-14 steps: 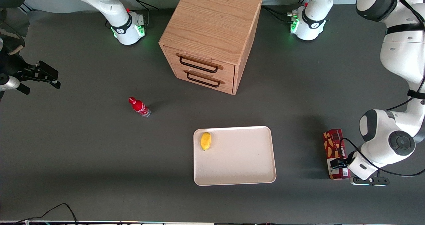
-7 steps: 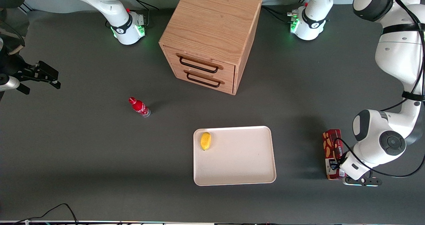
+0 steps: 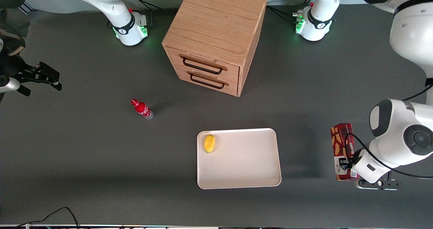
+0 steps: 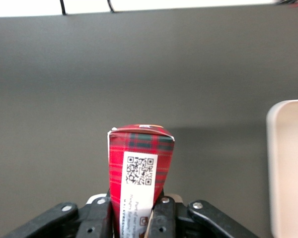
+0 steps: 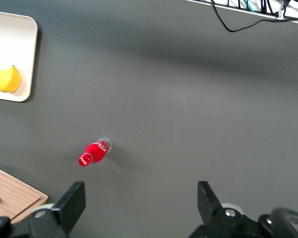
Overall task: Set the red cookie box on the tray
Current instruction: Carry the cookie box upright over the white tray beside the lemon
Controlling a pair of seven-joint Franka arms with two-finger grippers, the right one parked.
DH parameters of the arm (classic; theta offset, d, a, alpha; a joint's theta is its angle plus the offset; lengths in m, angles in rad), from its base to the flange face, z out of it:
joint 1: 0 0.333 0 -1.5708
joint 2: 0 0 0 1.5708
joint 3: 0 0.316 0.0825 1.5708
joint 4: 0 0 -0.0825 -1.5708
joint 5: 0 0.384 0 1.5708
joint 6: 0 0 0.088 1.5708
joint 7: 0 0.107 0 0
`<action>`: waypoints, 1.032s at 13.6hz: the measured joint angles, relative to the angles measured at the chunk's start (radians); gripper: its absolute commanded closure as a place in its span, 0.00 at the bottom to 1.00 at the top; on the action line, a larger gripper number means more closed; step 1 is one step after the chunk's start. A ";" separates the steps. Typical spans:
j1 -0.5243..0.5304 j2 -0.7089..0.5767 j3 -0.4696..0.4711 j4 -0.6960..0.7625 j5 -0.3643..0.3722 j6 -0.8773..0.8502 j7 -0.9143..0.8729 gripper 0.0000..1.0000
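My jaws are pinching the red cookie box (image 3: 342, 144) across its narrow width, at the end of the box nearest the front camera; in the wrist view both black fingers (image 4: 98, 218) press flat against the tartan cardboard on either side of the white label with the square code. The gripper (image 3: 345, 163) sits low over the bench (image 3: 84, 154) near the working arm's end, and the box (image 4: 139, 173) runs lengthwise away from the front camera, its biscuit print facing the tray. I can't tell whether the box rests on the bench or is just off it. The tray (image 3: 250, 175) lies flat near the middle of the bench, toward the front edge, well apart from the box, and one rounded corner of it (image 4: 288, 163) shows in the wrist view. A lemon (image 3: 209, 143) lies in the tray's corner toward the parked arm and farther from the front camera. A wooden drawer cabinet (image 3: 216, 29) stands near the bench's back edge, both drawers closed. A small red bottle (image 3: 141, 108) stands on the bench toward the parked arm's end
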 measured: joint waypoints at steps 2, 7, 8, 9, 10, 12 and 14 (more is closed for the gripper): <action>-0.027 -0.066 -0.046 0.004 -0.002 -0.094 -0.084 1.00; -0.248 -0.089 -0.076 0.046 -0.001 -0.162 -0.401 1.00; -0.290 -0.072 -0.068 0.046 0.001 -0.132 -0.447 1.00; -0.328 -0.050 -0.048 0.046 0.002 -0.088 -0.475 1.00; -0.365 -0.020 -0.016 0.047 0.002 -0.035 -0.487 1.00; -0.427 0.048 0.070 0.048 0.002 0.085 -0.489 1.00; -0.465 0.120 0.137 0.053 0.004 0.205 -0.489 1.00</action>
